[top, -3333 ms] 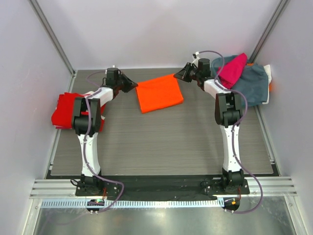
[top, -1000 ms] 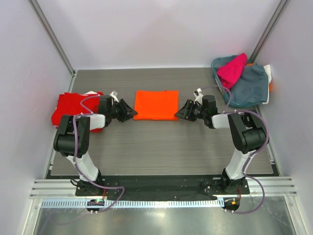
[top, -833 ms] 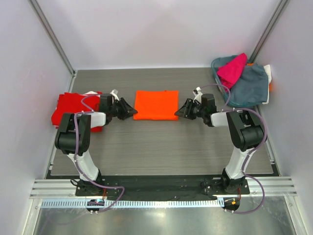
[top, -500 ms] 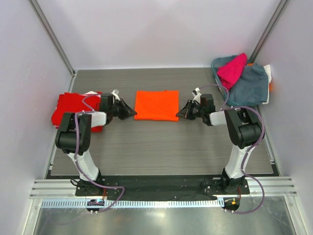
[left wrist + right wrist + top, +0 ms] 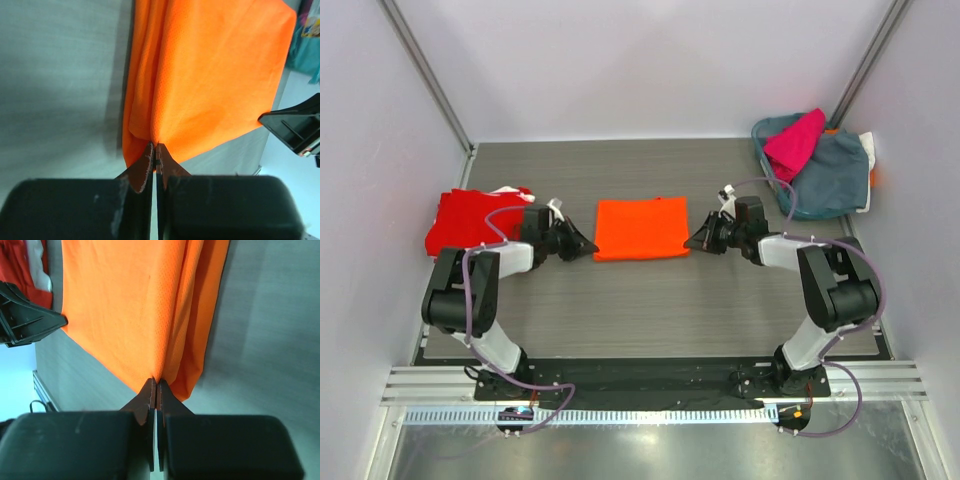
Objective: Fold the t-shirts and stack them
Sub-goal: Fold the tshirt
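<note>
While the folded orange t-shirt lies mid-table in the top view, the left gripper sits at its 9 o'clock edge, the right gripper at 3 o'clock. The left wrist view shows jaws pinching an orange corner; the right wrist view shows the same.

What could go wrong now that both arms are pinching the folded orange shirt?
1. The left fingers and right fingers each pinch only a near corner of the orange shirt; some layers may slip out and the fold could open.
2. If the arms lift unevenly, the shirt may sag or twist.
3. The red shirt lies right beside the left arm, which might drag it.
</note>
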### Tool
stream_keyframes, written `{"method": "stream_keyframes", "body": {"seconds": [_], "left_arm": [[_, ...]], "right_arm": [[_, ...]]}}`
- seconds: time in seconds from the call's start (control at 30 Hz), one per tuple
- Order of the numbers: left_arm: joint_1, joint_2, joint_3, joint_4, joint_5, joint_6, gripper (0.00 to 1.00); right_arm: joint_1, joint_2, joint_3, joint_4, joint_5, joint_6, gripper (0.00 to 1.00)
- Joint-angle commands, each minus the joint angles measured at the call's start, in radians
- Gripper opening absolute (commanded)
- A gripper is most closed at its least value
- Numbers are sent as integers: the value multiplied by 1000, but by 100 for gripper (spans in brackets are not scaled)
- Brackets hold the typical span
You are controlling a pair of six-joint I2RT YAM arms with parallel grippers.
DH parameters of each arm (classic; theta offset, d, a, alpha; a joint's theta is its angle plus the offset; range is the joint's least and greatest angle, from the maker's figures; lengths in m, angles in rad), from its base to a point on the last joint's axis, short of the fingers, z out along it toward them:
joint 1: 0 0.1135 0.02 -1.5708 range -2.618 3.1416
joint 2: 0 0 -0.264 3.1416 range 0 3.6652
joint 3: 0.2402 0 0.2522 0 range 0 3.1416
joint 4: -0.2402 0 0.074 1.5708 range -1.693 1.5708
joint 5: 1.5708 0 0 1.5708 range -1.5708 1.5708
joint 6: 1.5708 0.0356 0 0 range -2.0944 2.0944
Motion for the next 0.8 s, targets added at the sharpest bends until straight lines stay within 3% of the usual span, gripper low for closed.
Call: {"method": "stream_keyframes", "body": {"seconds": [0.0,0.13,0.2,0.23,0.27,0.33,0.4,0.53,0.63,0.77], "left_arm": [[-23,-67,-66,-33,-28,15,0],[-54,-104,-101,-64,-60,12,0],[-60,-125,-126,-79,-72,1,2],[-62,-141,-132,-90,-80,-3,6],[-63,-179,-138,-105,-107,-5,22],[-71,-234,-141,-168,-158,3,37],[-81,-337,-121,-270,-225,15,40],[-109,-454,-37,-378,-252,18,37],[-152,-442,32,-398,-224,-5,30],[-230,-325,113,-377,-215,-22,19]], "right_arm": [[15,-93,-48,-108,50,-11,1],[35,-150,-116,-169,94,-7,7],[38,-182,-134,-187,127,-2,18],[38,-196,-137,-206,139,-4,28],[39,-211,-136,-221,162,-8,41],[42,-265,-122,-284,174,-30,47],[56,-306,-85,-333,213,-54,48],[98,-371,-21,-428,220,-42,36],[144,-350,21,-422,187,2,9],[200,-239,50,-311,106,95,1]]}}
